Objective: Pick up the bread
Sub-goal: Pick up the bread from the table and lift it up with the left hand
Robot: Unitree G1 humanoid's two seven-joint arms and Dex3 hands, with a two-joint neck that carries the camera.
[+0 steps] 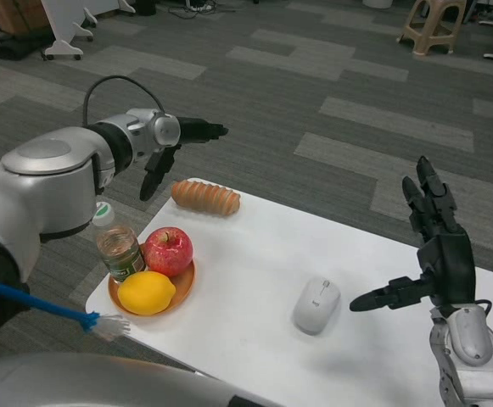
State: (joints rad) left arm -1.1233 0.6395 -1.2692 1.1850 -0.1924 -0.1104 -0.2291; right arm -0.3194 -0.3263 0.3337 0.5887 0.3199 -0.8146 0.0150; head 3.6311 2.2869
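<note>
Head view is giving me the whole desk [254, 280], and I am reading the bread [205, 197] as lying at the far left edge of it, its long axis running roughly left to right across the picture with the right end tipped slightly toward me. My left hand [174, 148] is hanging just beyond and to the left of the loaf, above the floor past the desk edge, with its fingers spread and holding nothing; some fingers are pointing out to the right over the carpet and others are drooping down toward the loaf's left end without touching it. My right hand [437, 254] is waiting well apart at the near right side of the desk, upright, fingers apart and empty, with a white mouse [316, 305] lying between it and the fruit. I am judging the left hand to be the one for this grasp, since the bread is sitting just below and to its right. The coming move is asking me to bring that hand down and across the loaf's short width, so the fingers are closing over its middle. An apple [169, 250], a lemon [146, 292] and a jar [120, 252] are crowding a small plate [187, 284] nearer to me, clear of the reach.
</note>
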